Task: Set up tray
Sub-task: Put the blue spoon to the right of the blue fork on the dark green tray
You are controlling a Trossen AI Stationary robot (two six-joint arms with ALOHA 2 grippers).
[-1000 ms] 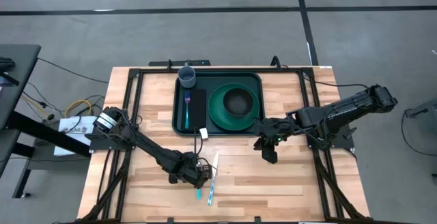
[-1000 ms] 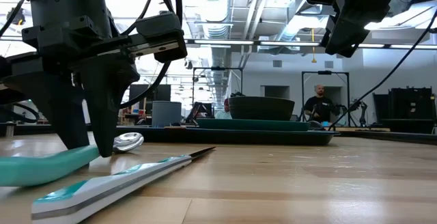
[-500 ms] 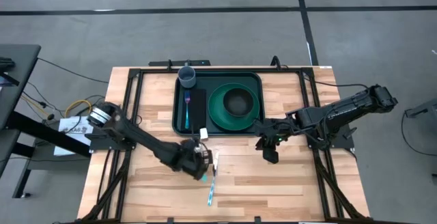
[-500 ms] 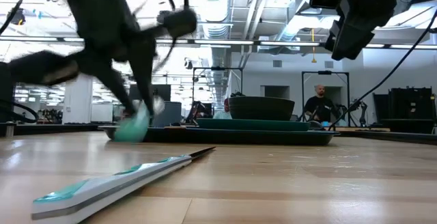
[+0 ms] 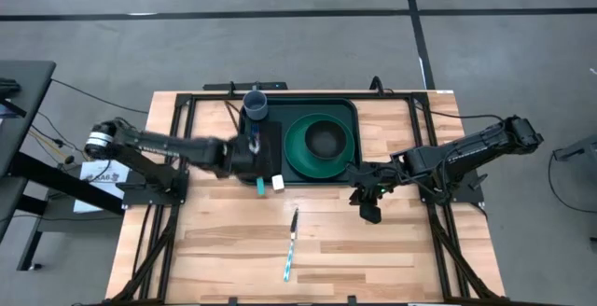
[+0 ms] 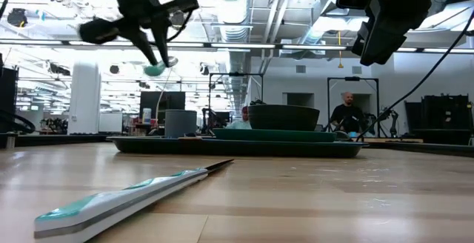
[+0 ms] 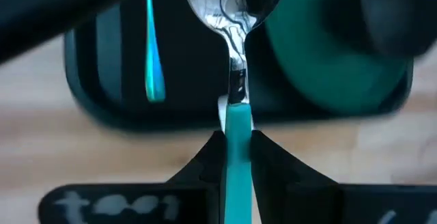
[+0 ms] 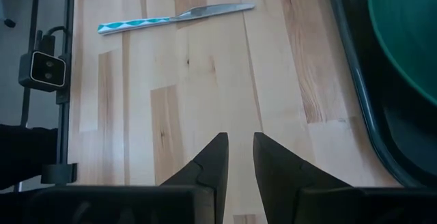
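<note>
Jaws of the left gripper (image 7: 234, 136) clamp a teal-handled spoon (image 7: 235, 60) above the near edge of the tray (image 5: 347, 108), which sits at the table's (image 5: 392, 250) far middle. Right gripper (image 8: 235, 157), jaws slightly apart and empty, hovers just beside the tray's right near corner.

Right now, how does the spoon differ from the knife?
The spoon is held up in the left gripper, clamped by its teal handle above the tray's near rim; the knife lies flat on the bare table, well clear of the tray and untouched. The spoon ends in a rounded shiny bowl; the knife ends in a narrow pointed blade. Both have teal handles and metal ends. The right gripper waits over the table.
</note>
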